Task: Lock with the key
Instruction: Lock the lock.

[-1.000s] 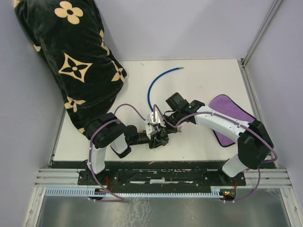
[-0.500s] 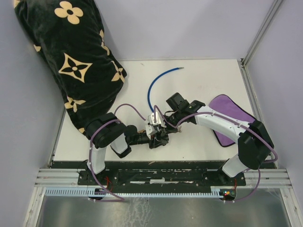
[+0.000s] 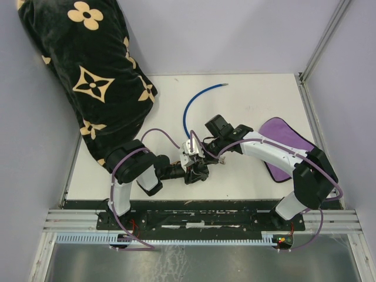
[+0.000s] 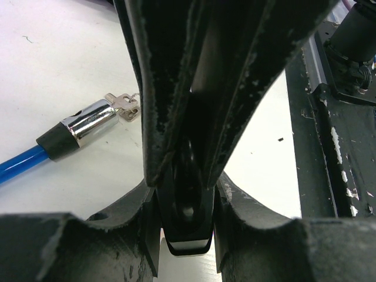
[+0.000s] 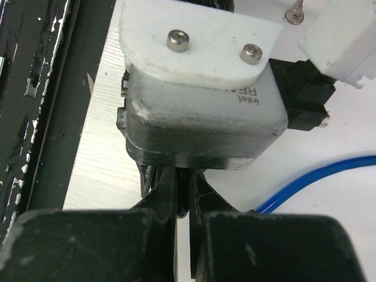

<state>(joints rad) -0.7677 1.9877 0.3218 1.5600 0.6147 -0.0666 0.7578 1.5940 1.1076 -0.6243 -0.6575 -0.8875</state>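
A blue cable (image 3: 189, 106) curves across the white table to a chrome end piece (image 4: 88, 122), which lies loose with small keys (image 4: 124, 107) beside it. My left gripper (image 3: 195, 171) is shut on the black lock body (image 4: 185, 229), seen between its fingers (image 4: 126, 235). My right gripper (image 3: 204, 157) comes in from the opposite side and meets it. In the right wrist view the gripper (image 5: 183, 183) is fully shut, with a thin black piece at its fingers (image 5: 184, 198). The left wrist camera housing (image 5: 202, 117) hides the lock beyond it.
A big black cushion with beige flower prints (image 3: 88, 70) fills the back left. A purple cloth (image 3: 285, 141) lies at the right, partly under the right arm. A black rail (image 3: 200, 220) runs along the near edge. Walls close in on three sides.
The right arm has shifted very slightly to the left. Both grips look the same as before.
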